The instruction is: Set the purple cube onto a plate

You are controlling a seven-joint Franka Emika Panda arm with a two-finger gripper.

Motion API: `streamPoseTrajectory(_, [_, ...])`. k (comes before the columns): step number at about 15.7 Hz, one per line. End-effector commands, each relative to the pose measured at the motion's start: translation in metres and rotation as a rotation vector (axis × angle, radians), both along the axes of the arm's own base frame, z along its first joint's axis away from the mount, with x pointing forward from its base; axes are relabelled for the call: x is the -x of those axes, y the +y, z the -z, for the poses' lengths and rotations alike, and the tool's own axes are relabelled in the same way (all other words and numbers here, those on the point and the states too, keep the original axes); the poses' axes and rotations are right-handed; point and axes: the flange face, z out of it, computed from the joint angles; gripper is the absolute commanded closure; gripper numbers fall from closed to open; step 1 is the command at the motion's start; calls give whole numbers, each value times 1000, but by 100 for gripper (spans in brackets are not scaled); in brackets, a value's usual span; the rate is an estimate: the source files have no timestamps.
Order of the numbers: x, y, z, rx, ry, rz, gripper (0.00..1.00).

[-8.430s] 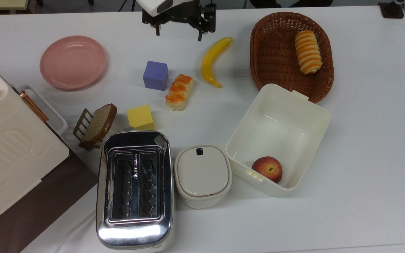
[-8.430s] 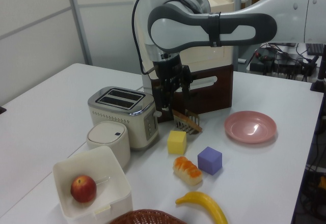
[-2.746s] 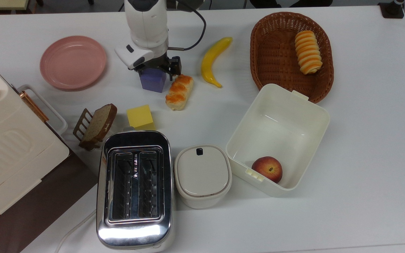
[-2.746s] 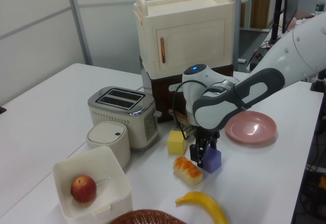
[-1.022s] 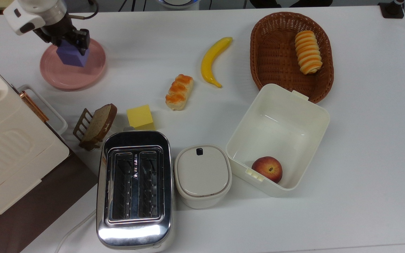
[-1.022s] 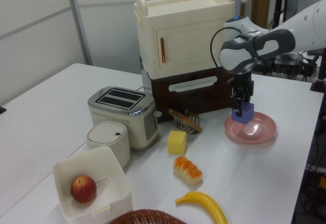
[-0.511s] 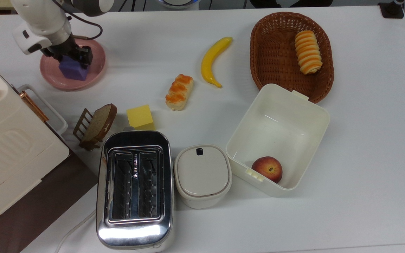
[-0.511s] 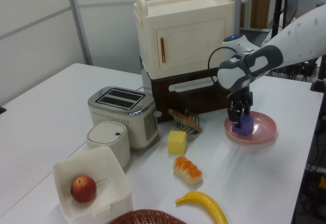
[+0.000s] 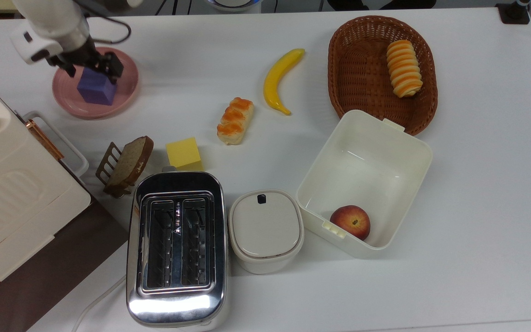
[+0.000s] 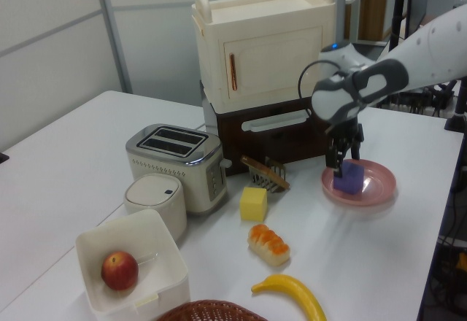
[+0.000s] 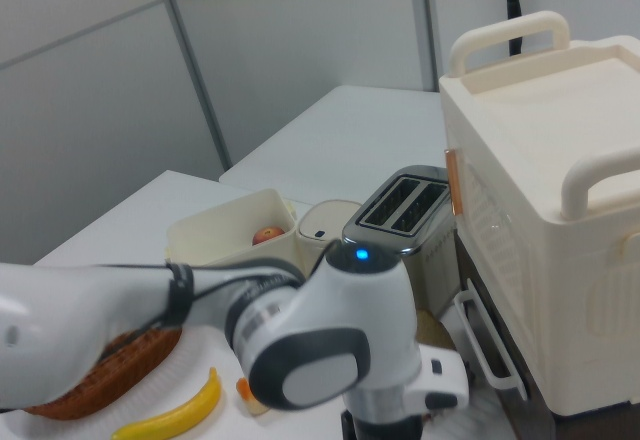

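— Where is the purple cube (image 9: 96, 91)?

— It sits on the pink plate (image 9: 125, 94), resting flat inside the rim, toward the middle. In the left view the cube (image 10: 349, 177) stands on the plate (image 10: 379, 187) near the side that faces the wooden cabinet (image 10: 266, 51).

— And the gripper (image 9: 91, 68)?

— It is right above the cube. In the top view its two dark fingers (image 9: 115, 68) straddle the cube's upper edge with a gap on each side, so the jaws stand apart and grip nothing. In the left view the gripper (image 10: 344, 156) hangs just over the cube's top.

— What else lies on the table (image 9: 477, 184)?

— In the top view, a yellow cube (image 9: 183, 152) is just above the chrome toaster (image 9: 176, 246), with a slice of bread in a small rack (image 9: 125, 166) to its left. A glazed pastry (image 9: 235, 120) and a banana (image 9: 280, 79) lie near the middle. The wicker basket (image 9: 362, 69) holds a striped roll (image 9: 404, 68). The open white box (image 9: 385, 152) holds a peach (image 9: 350, 222), and a lidded white container (image 9: 266, 230) stands between that box and the toaster.
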Motion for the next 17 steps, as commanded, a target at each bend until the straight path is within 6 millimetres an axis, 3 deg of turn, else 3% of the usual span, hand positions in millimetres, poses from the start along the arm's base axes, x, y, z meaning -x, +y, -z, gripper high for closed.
streamPoseTrajectory(1, [10,12,-85,-67,-33,-44,0])
streamPoseTrajectory(5, [4,27,-157,-70,-61,-59,0])
streamPoseTrajectory(9, [0,58,-209,-71,-74,-93,0])
streamPoseTrajectory(12, [-3,113,-230,-80,-34,-112,0])
streamPoseTrajectory(15, [-3,188,-250,-74,-20,-129,0])
streamPoseTrajectory(17, [-8,239,-250,-60,-16,-143,0])
